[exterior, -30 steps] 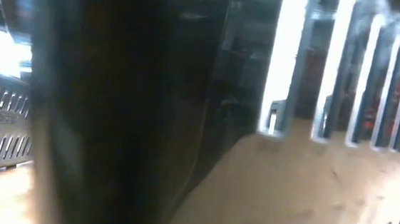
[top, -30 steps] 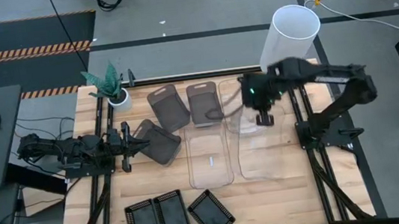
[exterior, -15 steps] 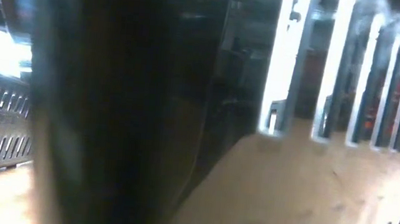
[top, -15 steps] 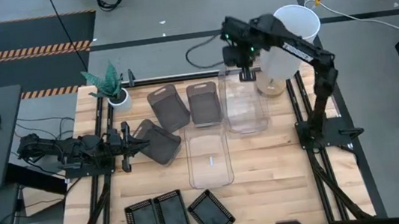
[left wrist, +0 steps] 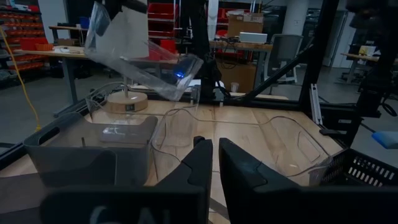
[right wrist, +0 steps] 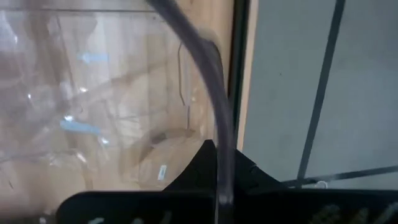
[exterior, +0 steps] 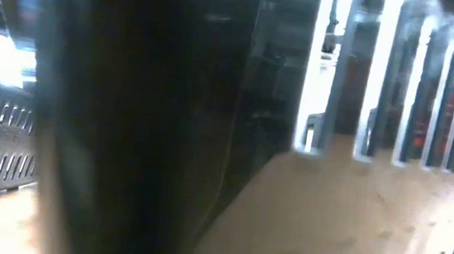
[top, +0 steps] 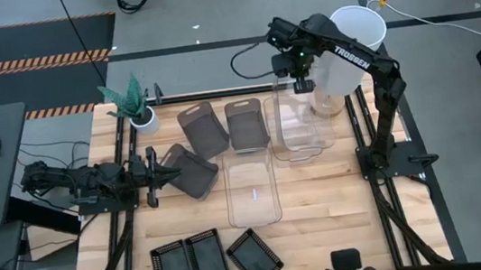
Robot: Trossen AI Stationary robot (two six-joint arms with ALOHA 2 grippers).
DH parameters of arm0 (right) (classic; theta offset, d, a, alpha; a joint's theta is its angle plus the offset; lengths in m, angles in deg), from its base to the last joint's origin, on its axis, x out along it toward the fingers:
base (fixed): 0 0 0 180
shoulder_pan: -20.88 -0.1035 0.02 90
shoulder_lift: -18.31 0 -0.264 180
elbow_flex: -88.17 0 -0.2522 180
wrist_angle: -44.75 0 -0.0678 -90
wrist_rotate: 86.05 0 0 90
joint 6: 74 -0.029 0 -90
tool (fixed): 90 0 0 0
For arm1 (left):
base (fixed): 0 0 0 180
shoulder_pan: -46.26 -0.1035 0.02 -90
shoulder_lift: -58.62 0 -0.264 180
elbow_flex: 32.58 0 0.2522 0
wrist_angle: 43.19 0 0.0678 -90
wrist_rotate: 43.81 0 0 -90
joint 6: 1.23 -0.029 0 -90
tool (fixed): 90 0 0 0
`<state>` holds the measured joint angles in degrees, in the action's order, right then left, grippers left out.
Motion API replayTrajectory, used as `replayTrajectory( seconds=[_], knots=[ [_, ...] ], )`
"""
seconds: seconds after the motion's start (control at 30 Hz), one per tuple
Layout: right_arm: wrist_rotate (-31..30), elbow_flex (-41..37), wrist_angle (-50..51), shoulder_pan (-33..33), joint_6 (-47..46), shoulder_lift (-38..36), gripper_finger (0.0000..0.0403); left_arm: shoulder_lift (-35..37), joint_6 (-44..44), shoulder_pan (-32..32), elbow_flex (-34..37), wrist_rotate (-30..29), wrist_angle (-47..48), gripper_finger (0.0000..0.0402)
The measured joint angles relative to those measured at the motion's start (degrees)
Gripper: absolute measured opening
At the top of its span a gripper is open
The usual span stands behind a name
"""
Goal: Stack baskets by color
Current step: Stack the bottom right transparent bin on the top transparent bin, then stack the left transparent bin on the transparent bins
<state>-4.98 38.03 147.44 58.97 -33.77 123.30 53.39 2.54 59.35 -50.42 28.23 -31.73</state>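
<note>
My right gripper [top: 301, 81] stands high over the table's far edge, shut on a clear basket [left wrist: 137, 56]. That basket hangs tilted in the air above a second clear basket [top: 300, 137], which lies on the table. A third clear basket [top: 252, 193] lies mid-table. Three grey baskets [top: 202, 130] [top: 246, 123] [top: 188, 170] rest on their bases left of these. Three black mesh baskets [top: 207, 257] lie along the near edge. My left gripper [top: 149, 178] is held level at the left, shut and holding nothing, beside the nearest grey basket. My right gripper pinches the clear basket's thin rim [right wrist: 216, 118] between its two fingers, at the basket's far end. The fingers come from above, pointing steeply down. The basket is lifted clear and slants, its held end high and its other end [left wrist: 186, 68] lower.
A tall white cylinder [top: 350, 45] stands at the far right, close behind my right arm. A small potted plant [top: 138, 110] sits at the far left corner. A dark object right in front of the lens blocks most of the low view.
My right gripper has swung from over the right middle of the table toward the far edge and rolled, staying shut. The clear basket has gone with it, clear of the table, and now hangs tilted over the other clear basket.
</note>
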Motion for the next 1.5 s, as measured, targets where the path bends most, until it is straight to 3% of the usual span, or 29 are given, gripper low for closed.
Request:
replayTrajectory(
  seconds=[0.37,0.8,0.97,1.2,1.5],
  knots=[
    [-0.4,-7.9,-7.4,-5.5,4.5,0.0,0.0004,0.0,0.0,0.0,0.0,0.0,0.0,0.0026],
    [4.4,-18.2,-11.4,-7.4,0.1,0.0,0.0014,0.0,0.0,0.0,0.0,0.0,0.0,0.0033],
    [4.7,-21.6,-13.3,-7.6,-4.5,0.0,0.0047,0.0,0.0,0.0,0.0,0.0,0.0,0.0028],
    [4.5,-22.5,-13.0,-8.0,-9.7,0.0,0.0129,0.0,0.0,0.0,0.0,0.0,0.0,0.0036],
    [-1.5,-16.3,-11.5,-11.2,-12.1,0.0,0.0195,0.0,0.0,0.0,0.0,0.0,0.0,0.0026]
  ],
)
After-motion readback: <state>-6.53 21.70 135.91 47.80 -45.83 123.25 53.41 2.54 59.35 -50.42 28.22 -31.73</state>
